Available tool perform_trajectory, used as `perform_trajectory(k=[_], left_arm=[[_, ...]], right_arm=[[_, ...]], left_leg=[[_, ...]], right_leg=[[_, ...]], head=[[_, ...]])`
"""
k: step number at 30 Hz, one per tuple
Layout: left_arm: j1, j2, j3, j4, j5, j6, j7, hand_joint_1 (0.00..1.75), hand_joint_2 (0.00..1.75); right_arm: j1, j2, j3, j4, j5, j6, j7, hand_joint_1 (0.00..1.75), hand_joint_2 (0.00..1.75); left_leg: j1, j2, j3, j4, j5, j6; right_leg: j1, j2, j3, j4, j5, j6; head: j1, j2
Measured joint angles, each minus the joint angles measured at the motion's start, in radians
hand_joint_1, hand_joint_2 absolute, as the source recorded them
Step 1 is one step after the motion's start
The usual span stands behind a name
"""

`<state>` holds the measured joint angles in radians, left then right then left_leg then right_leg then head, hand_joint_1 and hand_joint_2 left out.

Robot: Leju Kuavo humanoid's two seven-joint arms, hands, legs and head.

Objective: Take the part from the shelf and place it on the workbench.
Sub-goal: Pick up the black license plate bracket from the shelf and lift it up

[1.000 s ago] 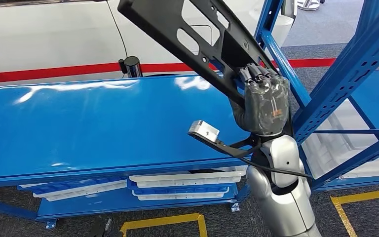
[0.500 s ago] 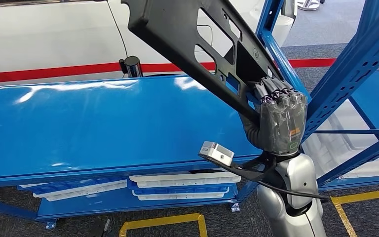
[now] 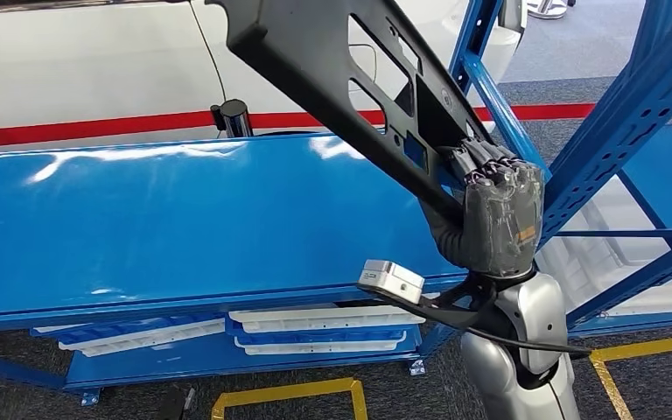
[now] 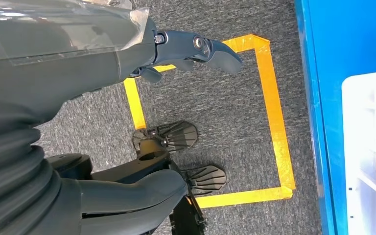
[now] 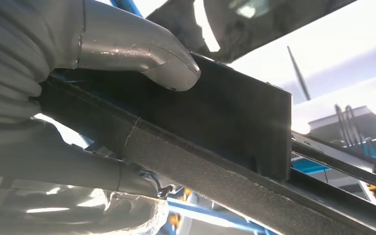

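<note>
A long black plastic part (image 3: 332,70) with several cut-outs slants up and to the left above the blue workbench (image 3: 184,219). My right hand (image 3: 494,219) grips its lower end at the bench's right end, close to the blue shelf upright (image 3: 617,114). In the right wrist view the thumb (image 5: 142,49) presses on the part (image 5: 215,117), with the fingers wrapped under its edge. My left hand (image 4: 78,54) hangs over grey carpet, holding nothing, its dark fingers (image 4: 215,49) stretched out.
White and blue trays (image 3: 328,319) are stacked on the bench's lower level. A red-striped white car stands behind the bench, with a black post (image 3: 232,115) at its back edge. Yellow tape (image 4: 274,117) marks squares on the carpet. Shelf braces cross at the right.
My right hand has moved right and lower, toward me, carrying the part. The part has turned so that more of its broad face shows.
</note>
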<state>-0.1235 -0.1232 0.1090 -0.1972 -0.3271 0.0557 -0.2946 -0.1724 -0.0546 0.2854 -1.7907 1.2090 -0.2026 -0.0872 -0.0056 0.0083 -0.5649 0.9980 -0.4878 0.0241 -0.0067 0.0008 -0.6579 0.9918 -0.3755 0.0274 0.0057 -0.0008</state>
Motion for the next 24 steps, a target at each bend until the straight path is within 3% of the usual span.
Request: perform_trajectory(k=[9, 16, 20, 22, 24], left_arm=[[0.001, 0.001, 0.01, 0.0, -0.025, -0.006, 0.049, 0.0, 1.75], [0.001, 0.005, 0.01, 0.0, -0.067, -0.007, 0.085, 0.0, 1.75], [0.0, 0.007, 0.01, 0.0, -0.071, -0.01, 0.094, 0.0, 1.75], [-0.002, 0.006, 0.011, -0.002, -0.071, -0.01, 0.099, 0.0, 1.75], [-0.004, 0.006, 0.011, -0.004, -0.071, -0.01, 0.103, 0.0, 1.75]], right_arm=[[0.041, -0.015, -0.006, -0.09, -0.466, 0.109, -0.102, 1.54, 1.75], [0.069, -0.055, -0.033, -0.132, -0.493, 0.147, -0.07, 1.54, 1.75], [0.08, -0.071, -0.036, -0.126, -0.495, 0.151, -0.062, 1.54, 1.75], [0.08, -0.081, -0.038, -0.12, -0.496, 0.151, -0.06, 1.54, 1.75], [0.079, -0.092, -0.039, -0.11, -0.496, 0.151, -0.06, 1.54, 1.75]], left_leg=[[0.0, 0.0, 0.0, 0.0, 0.0, 0.0], [-0.006, 0.0, 0.003, 0.002, -0.007, 0.009], [-0.009, 0.001, 0.014, -0.004, 0.001, 0.023], [-0.003, 0.004, 0.027, -0.02, 0.014, 0.033], [0.001, 0.006, 0.032, -0.027, 0.022, 0.039]], right_leg=[[0.0, 0.0, 0.0, 0.0, 0.0, 0.0], [-0.008, 0.0, 0.006, -0.001, -0.001, 0.005], [-0.012, 0.0, 0.012, -0.004, 0.002, 0.014], [-0.011, 0.0, 0.001, 0.026, -0.021, 0.013], [-0.011, 0.0, -0.043, 0.135, -0.08, 0.005]], head=[[0.0, 0.0], [0.0, 0.0], [0.0, 0.0], [0.0, 0.0], [0.001, 0.0]])
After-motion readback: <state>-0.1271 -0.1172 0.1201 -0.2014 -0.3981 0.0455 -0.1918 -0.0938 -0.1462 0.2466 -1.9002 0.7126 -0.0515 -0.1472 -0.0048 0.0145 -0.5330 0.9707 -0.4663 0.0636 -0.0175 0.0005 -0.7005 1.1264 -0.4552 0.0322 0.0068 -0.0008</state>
